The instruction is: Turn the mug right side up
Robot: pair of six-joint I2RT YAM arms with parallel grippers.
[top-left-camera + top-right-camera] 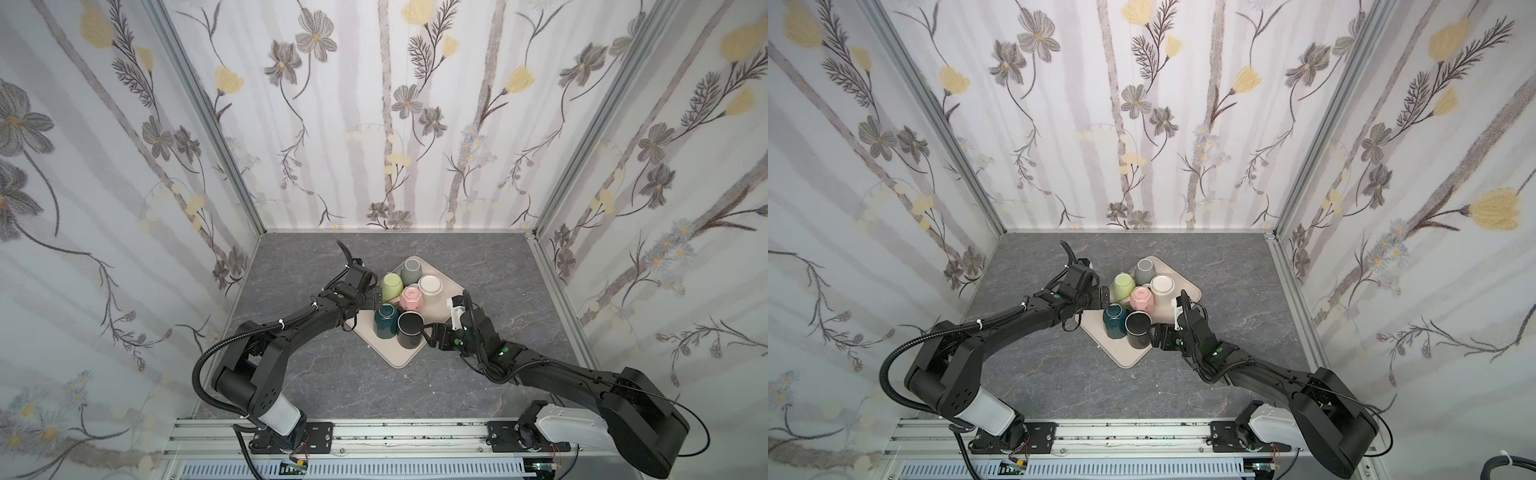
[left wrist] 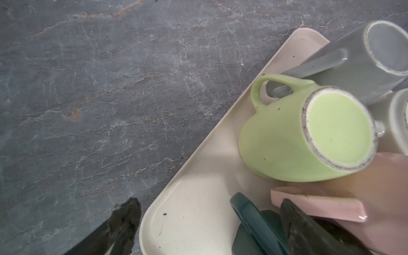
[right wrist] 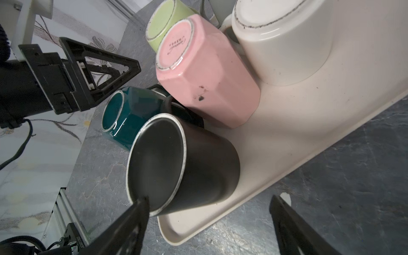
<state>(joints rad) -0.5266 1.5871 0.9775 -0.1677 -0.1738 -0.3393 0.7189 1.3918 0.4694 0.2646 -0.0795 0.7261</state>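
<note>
At edge of beige plastic tray (image 1: 391, 352), bracketing matte black ceramic mug (image 1: 410, 330) with spread right end effector (image 1: 428, 336), readying a flip. Hovering spread left end effector (image 1: 379, 300) aside.

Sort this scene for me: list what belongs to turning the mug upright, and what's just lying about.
Job: likely the black mug, with the right claw open around it; the tray beneath.

Lying about: green mug, grey mug, white mug, pink mug, teal mug; left claw open nearby.
</note>
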